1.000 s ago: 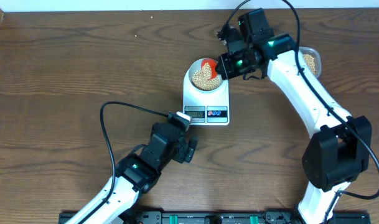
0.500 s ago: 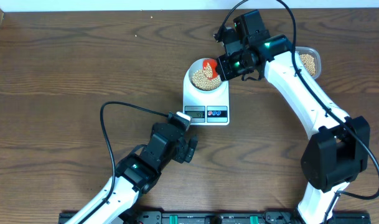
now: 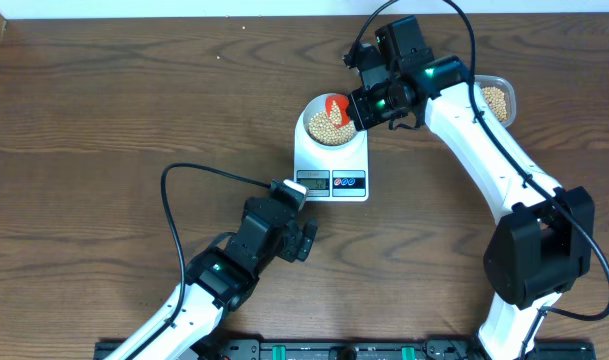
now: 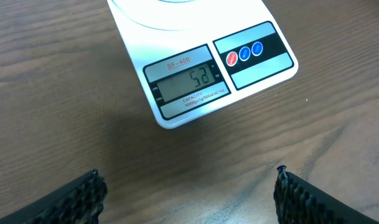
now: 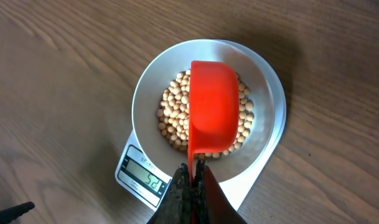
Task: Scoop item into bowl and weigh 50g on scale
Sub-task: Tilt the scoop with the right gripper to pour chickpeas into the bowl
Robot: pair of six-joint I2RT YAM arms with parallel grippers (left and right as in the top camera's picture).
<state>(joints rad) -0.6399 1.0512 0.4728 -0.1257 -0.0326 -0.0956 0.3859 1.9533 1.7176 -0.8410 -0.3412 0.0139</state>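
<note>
**Tabletop** (image 3: 104, 100): dark wood grain, carrying everything below.

**My right arm:** reaches from the near right corner toward the far edge. My right hand (image 5: 192, 177) is pressed together, pinching the thin handle of the red scoop (image 5: 213, 106).

**My left arm:** comes up from the near edge, left of the middle. My left hand (image 4: 189, 196) is spread wide and empty above bare wood, just nearer than the scale's display end and touching nothing.

**Scale** (image 3: 331, 160): white, right of the middle and toward the far edge, with its display end facing the near edge.

**Bowl** (image 5: 153, 74): stands on the far half of the scale's platform.

**Clear tub** (image 3: 509, 97): near the far edge, well apart from the scale on its right and partly hidden by my right arm. It holds more beans.

**Scoop:** over the right half of the bowl, its rounded outer shell facing my wrist camera. I cannot tell whether it touches the beans.

**Display** (image 4: 186, 81): reads 52. One red and two blue buttons (image 4: 244, 54) sit beside it.

**Beans** (image 5: 173, 121): tan-yellow, heaped inside the bowl and partly covered by the scoop.
</note>
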